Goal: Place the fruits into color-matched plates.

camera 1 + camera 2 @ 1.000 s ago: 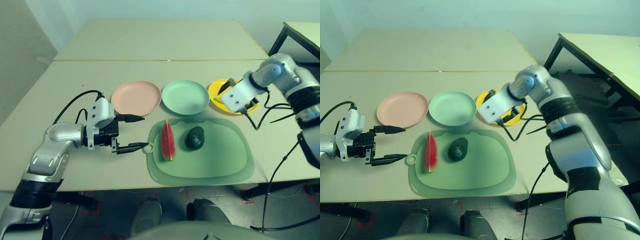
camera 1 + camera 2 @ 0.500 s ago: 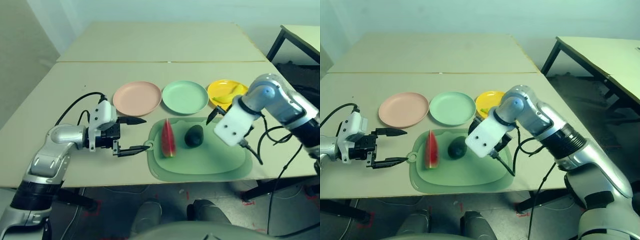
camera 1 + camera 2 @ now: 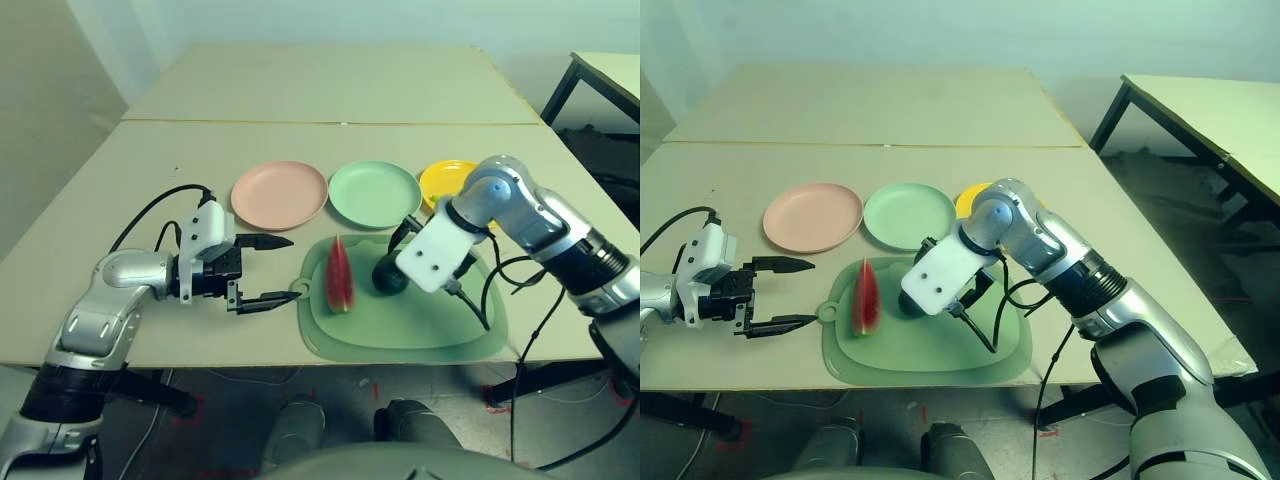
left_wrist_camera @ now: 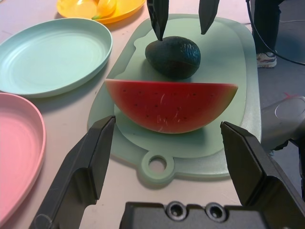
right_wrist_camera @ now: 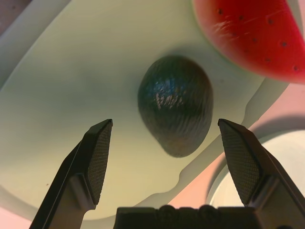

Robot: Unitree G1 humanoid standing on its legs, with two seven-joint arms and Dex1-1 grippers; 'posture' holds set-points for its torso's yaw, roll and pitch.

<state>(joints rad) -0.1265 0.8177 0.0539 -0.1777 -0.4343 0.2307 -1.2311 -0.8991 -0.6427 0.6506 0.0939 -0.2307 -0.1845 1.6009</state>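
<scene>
Table: pale beige table (image 3: 150,170), a second like it butted against the far edge.
Mat: large pale green rounded-rectangle mat (image 3: 440,325) with a ring tab, near the front edge of the table.
Watermelon: red toy watermelon wedge with green rind (image 3: 339,275), standing on edge on the mat's left part, close to the ring tab.
Avocado: small dark green bumpy toy avocado (image 4: 172,57), lying on the mat just right of the wedge, apart from it.
Banana: long curved yellow toy banana (image 4: 106,6), lying in the yellow plate.
Plates: three round shallow plastic plates in a row behind the mat; pink plate (image 3: 279,194) at left, mint green plate (image 3: 374,193) in the middle, yellow plate (image 3: 445,179) at right, partly hidden by the right arm. Pink and mint green plates hold nothing.
Right gripper (image 5: 169,148): poised directly over the avocado, pointing steeply down; black fingers (image 5: 97,152) spread wide to either side of the fruit, not touching it, holding nothing.
Left gripper (image 3: 272,268): held above the table left of the mat, pointing toward the wedge; fingers (image 4: 90,162) wide apart, empty, tips near the mat's ring tab.
</scene>
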